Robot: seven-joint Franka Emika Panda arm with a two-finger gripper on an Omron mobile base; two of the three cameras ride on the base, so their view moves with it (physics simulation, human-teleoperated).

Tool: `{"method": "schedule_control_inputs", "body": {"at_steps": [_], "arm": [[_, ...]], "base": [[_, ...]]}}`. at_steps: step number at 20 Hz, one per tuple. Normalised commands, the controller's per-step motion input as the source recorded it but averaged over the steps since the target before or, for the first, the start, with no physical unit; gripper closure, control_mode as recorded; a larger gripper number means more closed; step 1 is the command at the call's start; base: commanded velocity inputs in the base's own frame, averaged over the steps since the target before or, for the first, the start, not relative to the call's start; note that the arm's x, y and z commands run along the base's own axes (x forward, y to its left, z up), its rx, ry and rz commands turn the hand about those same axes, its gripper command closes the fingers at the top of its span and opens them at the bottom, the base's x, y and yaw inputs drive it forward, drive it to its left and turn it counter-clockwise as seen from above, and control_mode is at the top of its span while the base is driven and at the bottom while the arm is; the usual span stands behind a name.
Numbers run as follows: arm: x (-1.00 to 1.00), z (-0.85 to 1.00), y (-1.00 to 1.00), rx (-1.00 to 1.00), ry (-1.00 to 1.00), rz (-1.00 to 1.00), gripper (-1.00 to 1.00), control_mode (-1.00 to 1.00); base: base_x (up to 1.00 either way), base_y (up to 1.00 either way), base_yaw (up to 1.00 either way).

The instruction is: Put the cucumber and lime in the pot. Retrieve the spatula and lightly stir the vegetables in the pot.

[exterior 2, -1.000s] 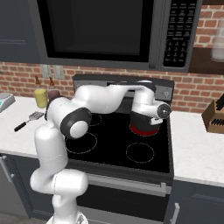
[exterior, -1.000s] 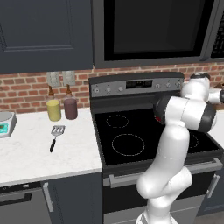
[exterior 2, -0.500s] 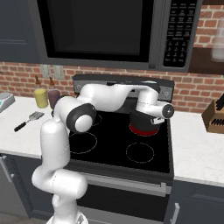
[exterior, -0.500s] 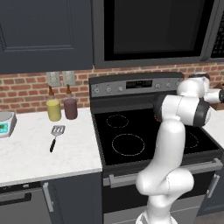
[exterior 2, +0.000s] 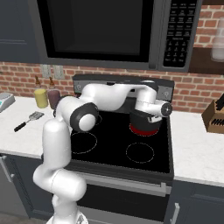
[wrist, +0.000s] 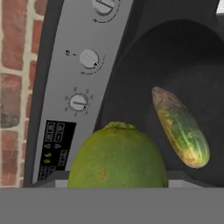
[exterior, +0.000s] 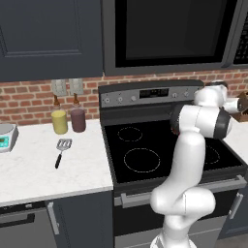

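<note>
The dark pot stands on the stove's back right burner, which glows red. My gripper hangs just over its mouth. In the hand view the round green-yellow lime sits right in front of the camera, held over the pot's near rim. The fingertips show on either side of it. The oblong yellowish-green cucumber lies on the pot's black floor. The spatula rests on the white counter left of the stove, and shows there as the spatula from the other side.
A yellow bottle and a dark one stand at the brick wall, with a scale at the far left. A knife block sits right of the stove. The stove's knob panel is close behind the pot.
The arm's elbow has shifted slightly. The hand has stayed over the pot, and the spatula and bottles have not moved.
</note>
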Motion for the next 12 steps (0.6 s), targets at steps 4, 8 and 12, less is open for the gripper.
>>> {"method": "schedule_control_inputs", "body": {"at_steps": [4, 8, 12], "arm": [[0.01, -0.13, 0.31, 0.00, 0.00, 0.00, 1.00, -1.00], [0.03, -0.12, 0.30, 0.00, 0.00, 0.00, -1.00, -1.00], [0.06, -0.05, 0.22, 0.00, 0.00, 0.00, -1.00, -1.00]], "base": [[0.00, 0.00, 0.00], [0.00, 0.00, 0.00], [0.00, 0.00, 0.00]]}}
